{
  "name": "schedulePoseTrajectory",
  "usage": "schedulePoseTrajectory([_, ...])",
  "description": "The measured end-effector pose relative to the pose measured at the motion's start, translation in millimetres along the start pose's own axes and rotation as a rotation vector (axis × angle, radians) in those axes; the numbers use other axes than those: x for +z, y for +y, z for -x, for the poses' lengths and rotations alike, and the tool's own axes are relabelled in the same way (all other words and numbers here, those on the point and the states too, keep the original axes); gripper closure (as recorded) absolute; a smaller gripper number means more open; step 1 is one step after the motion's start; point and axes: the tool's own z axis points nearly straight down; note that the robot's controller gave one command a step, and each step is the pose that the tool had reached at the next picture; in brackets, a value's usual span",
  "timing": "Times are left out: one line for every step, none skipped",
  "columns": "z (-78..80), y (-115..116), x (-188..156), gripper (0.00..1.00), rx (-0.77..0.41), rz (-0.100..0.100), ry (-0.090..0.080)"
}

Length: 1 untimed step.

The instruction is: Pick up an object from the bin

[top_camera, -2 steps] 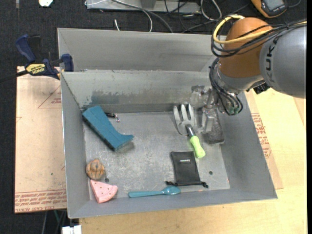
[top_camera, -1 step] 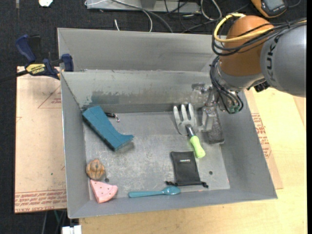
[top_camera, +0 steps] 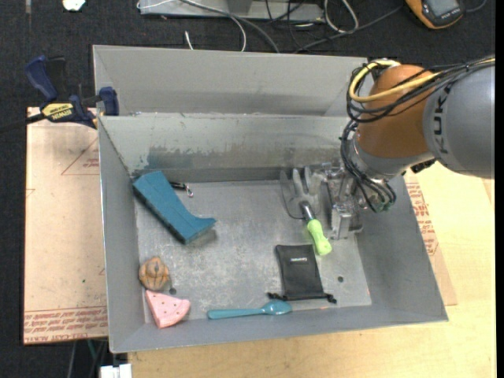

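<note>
The gripper [top_camera: 321, 207] hung low at the bin's [top_camera: 118, 211] 3 o'clock side, its fingers apart with nothing seen clamped between them. A small tool with a lime-green handle [top_camera: 318, 237] lay on the floor at the gripper's 8 o'clock; whether the two touched could not be told. A black pouch [top_camera: 299, 272] sat at the tool's 7 o'clock. A teal spoon [top_camera: 252, 311] lay along the bin's 6 o'clock edge, and a blue block [top_camera: 173, 207] at 9 o'clock.
</note>
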Motion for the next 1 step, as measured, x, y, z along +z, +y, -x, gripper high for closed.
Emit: schedulePoseTrajectory([-56.4, -5.7, 16.4, 0.00, 0.155, 0.001, -0.003])
